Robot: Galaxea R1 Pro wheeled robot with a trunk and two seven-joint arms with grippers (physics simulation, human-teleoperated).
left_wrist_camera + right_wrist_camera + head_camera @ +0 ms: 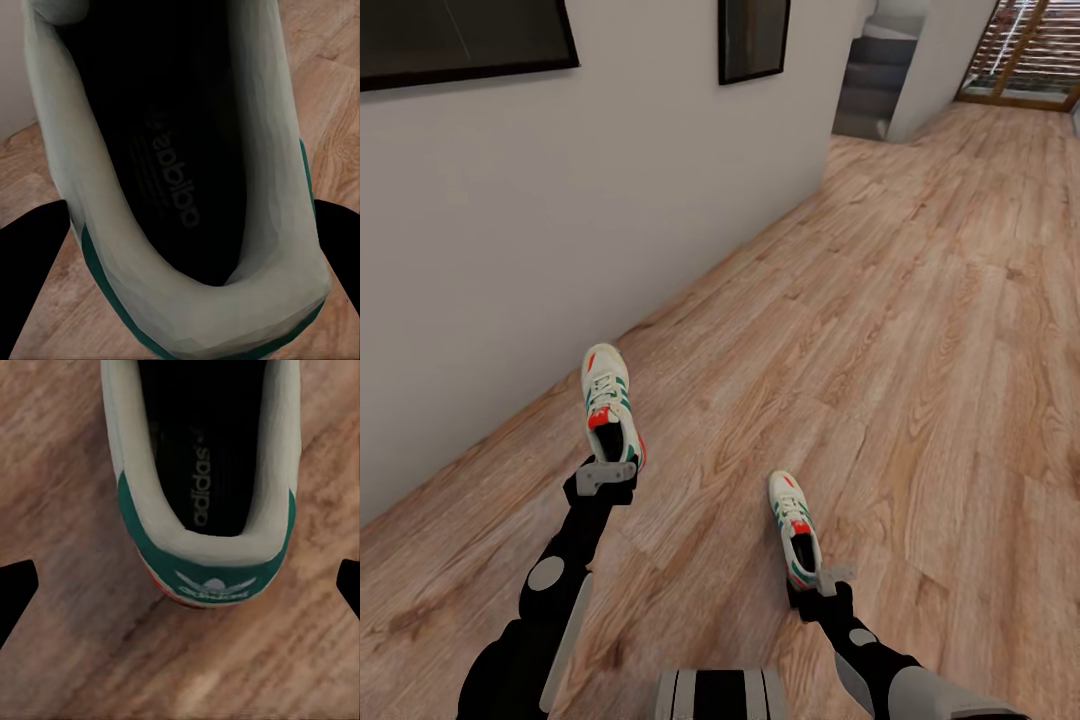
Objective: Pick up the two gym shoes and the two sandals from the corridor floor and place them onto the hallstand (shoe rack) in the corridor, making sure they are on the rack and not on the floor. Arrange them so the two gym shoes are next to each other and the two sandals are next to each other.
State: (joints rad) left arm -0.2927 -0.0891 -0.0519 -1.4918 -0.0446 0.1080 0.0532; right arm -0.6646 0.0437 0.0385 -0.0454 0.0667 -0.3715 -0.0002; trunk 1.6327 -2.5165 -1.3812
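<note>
Left pincer (605, 478) (187, 247): pressed in on the heel of the first gym shoe (609, 408) (180, 172), one dark finger (30, 247) against each side of the heel collar in the left wrist view. Toe straight ahead of this pincer, away from the robot, dark inside and printed insole facing the wrist camera. Seemingly held clear of the corridor floor (880, 330), though no firm telling from these views. Pale wall (560, 200) just beyond the shoe on this pincer's outer side.

Right pincer (825, 582) (180, 585): spread wide, with its fingertips (15, 596) at the far edges of the right wrist view and bare planks between each of them and the shoe. Directly ahead of it and between the fingers' lines, the heel of the second gym shoe (795, 535) (206, 480), green heel tab with a white logo nearest the pincer, a strip of red-orange under the tab. Flat on the corridor floor, toe away from the pincer, not touched by either finger.

Between the two pincers, open wood planks; the two shoes well apart.

Farther ahead of both pincers, more floor up to grey stairs (875, 85) and a slatted door (1032, 50). High on the wall, two dark framed pictures (753, 38).
</note>
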